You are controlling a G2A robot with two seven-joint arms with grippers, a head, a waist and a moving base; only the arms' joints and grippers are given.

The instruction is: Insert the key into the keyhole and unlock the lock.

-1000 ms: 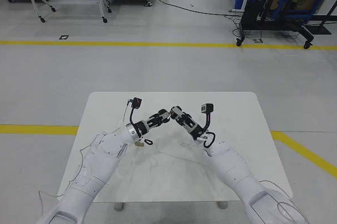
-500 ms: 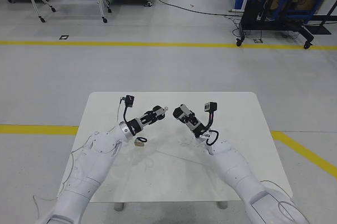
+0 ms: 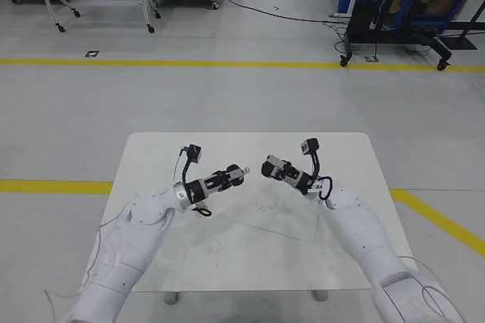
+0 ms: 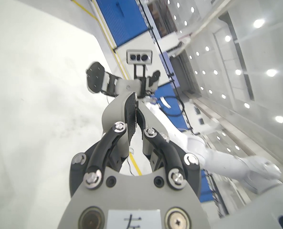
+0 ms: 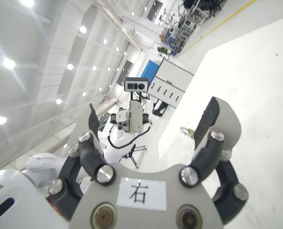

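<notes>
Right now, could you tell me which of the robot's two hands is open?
The right hand: its fingers stand wide apart with nothing between them, whereas the left hand has its pads closed together.

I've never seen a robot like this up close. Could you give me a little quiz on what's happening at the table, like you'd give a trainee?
1. True or false: the right arm's jaws stand wide open, with nothing between them.
2. Where is the padlock? A) lying on the table; B) gripped by one arm; C) on the floor.
3. Fill in: the left arm's jaws are ___, pads pressed together.

Key: 1 true; 2 A; 3 shut.
</notes>
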